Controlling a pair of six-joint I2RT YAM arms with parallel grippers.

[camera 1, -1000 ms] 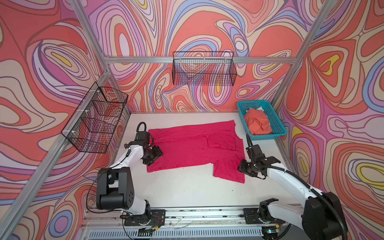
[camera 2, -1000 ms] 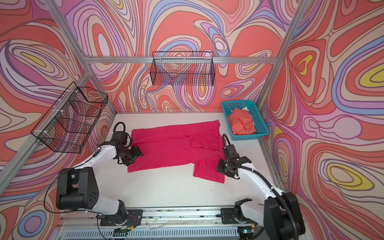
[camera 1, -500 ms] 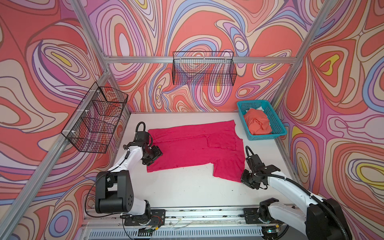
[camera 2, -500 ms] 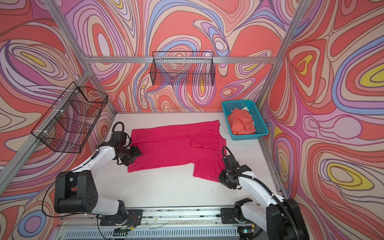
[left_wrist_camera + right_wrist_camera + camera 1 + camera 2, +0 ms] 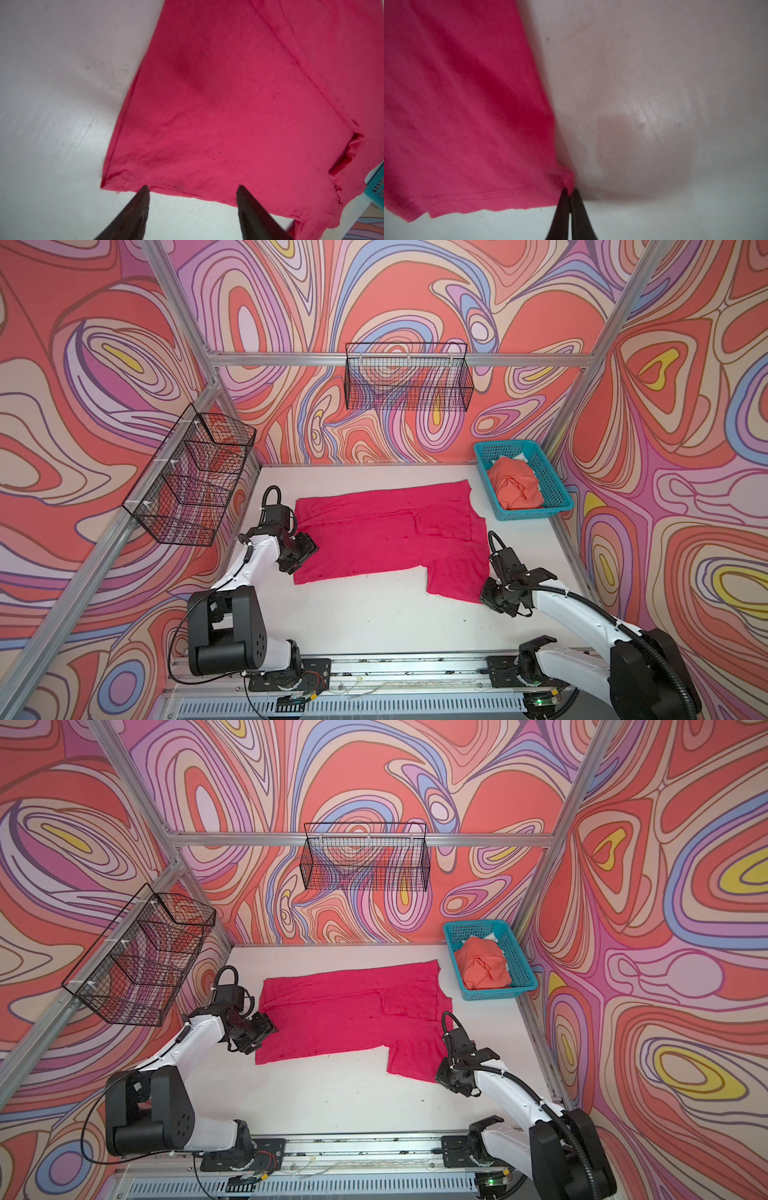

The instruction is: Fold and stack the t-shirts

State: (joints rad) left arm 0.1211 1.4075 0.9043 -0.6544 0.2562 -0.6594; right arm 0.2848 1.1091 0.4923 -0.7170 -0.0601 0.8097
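1. Magenta cotton, thin and limp: the pink shirt (image 5: 374,531) lies spread flat in the middle of the table (image 5: 374,622). Its hem is to the left and one sleeve flap juts toward the near right.
2. Bunched in the basket (image 5: 555,506) at the far right is the orange shirt (image 5: 515,489), well apart from both arms.
3. The right gripper (image 5: 569,190) is pinched closed on the near-right corner of that sleeve flap, and the cloth puckers at its tips.
4. The left gripper (image 5: 192,187) has its jaws apart at the left hem, tips just at the edge, holding nothing.
5. As I judge it, the shirt is light and has no stiffness. It will likely sag and trail from any single hold and drag across the table.
6. The best holds look like the corners and stitched hems, catching both layers. A shallow pinch may slip or lift only the top layer. Two holds raised together should keep a fold edge straight.
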